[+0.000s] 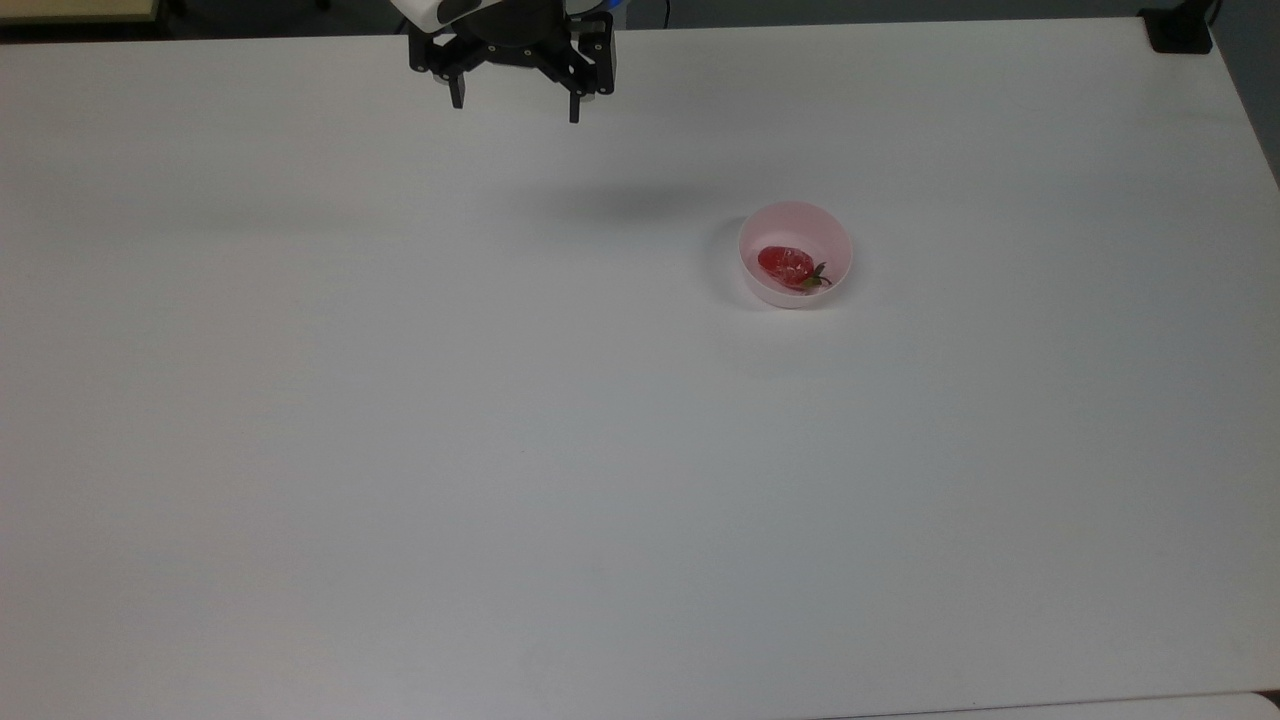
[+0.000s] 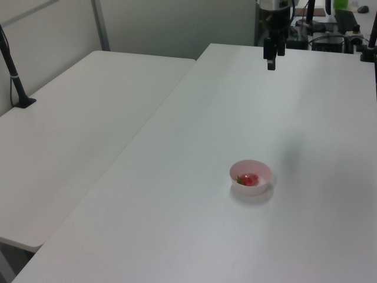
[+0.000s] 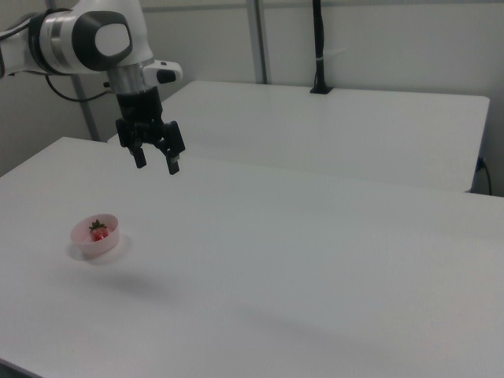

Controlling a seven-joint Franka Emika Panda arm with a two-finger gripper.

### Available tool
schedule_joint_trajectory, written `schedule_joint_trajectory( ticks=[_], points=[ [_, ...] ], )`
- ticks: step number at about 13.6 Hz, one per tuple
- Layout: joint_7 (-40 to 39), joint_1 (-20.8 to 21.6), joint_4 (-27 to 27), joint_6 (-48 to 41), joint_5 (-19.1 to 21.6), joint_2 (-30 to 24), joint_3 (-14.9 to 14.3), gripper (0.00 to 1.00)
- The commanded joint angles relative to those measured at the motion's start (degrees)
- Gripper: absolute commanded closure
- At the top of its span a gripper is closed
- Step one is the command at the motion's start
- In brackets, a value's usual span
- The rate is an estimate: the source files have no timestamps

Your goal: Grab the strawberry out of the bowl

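Note:
A small pale pink bowl (image 1: 796, 254) (image 2: 251, 176) (image 3: 95, 235) stands on the white table. Inside it lies a glossy red strawberry (image 1: 787, 265) (image 2: 249, 179) (image 3: 98, 231) with a green cap. My gripper (image 1: 515, 102) (image 2: 271, 61) (image 3: 157, 161) hangs open in the air, well above the table and far from the bowl, up and to the left of it in the top view. Nothing is between its fingers.
The white table (image 1: 500, 450) spreads wide around the bowl. A second white table (image 2: 70, 135) adjoins it. A black post (image 2: 15, 73) (image 3: 319, 47) stands on that second table. A black mount (image 1: 1180, 30) sits at the far right corner in the top view.

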Motion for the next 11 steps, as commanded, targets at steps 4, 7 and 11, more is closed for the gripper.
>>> schedule_joint_trajectory(
  ticks=[4,7,11],
  points=[
    [-2.09,0.55,-2.48,1.69,-0.09,-2.10,-0.88,0.00],
    [-2.17,0.55,-2.48,1.69,-0.09,-2.10,-0.88,0.00],
    [-2.17,1.16,-2.39,2.13,0.00,-1.75,-0.70,0.00]
  ],
)
